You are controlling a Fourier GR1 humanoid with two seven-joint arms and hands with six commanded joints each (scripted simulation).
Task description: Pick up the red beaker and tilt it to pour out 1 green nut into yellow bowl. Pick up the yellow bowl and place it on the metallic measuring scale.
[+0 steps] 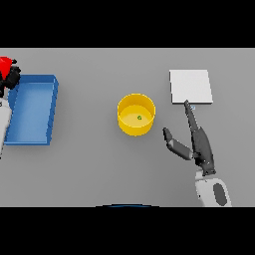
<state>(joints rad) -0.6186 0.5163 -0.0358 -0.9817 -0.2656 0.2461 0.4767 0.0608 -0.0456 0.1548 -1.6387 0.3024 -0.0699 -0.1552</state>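
Left robot hand [10, 77] is gripping the red beaker [5, 63] by the blue tray [31, 109]; right robot hand [196, 142] is hanging released beside the yellow bowl [136, 115], green nut [139, 118] sitting inside.

One yellow bowl [136, 115] sits on the desk [99, 169], with one green nut [139, 118] inside it. There is one blue tray [32, 109], one pale square scale [191, 86], and one red beaker [5, 63]. Two hands show: left [11, 77], right [196, 142].
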